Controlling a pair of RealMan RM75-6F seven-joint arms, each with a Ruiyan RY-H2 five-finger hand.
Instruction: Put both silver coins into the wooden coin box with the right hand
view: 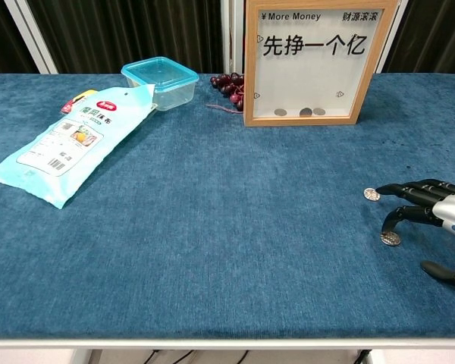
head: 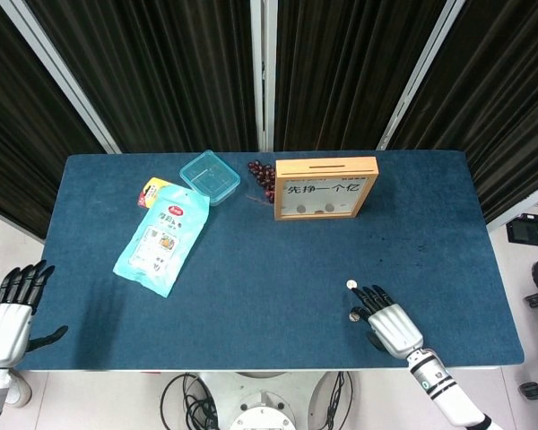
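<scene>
Two silver coins lie on the blue cloth near the front right: one [view: 371,195] [head: 350,285] further back, the other [view: 390,239] [head: 355,314] closer to the front edge. My right hand [view: 432,220] [head: 387,321] hovers low beside them, fingers spread and curved down; one fingertip [view: 385,225] sits just above the nearer coin. It holds nothing. The wooden coin box [view: 311,61] [head: 325,187] stands upright at the back, several coins visible at its bottom. My left hand [head: 11,309] stays off the table's front left corner, fingers apart and empty.
A light-blue pack of cleaning cloths lies at the left, a yellow packet [view: 77,98] beneath its far end. A teal plastic container [view: 160,82] and dark grapes [view: 229,85] sit at the back, left of the box. The table edge [view: 409,334] runs close in front of my right hand.
</scene>
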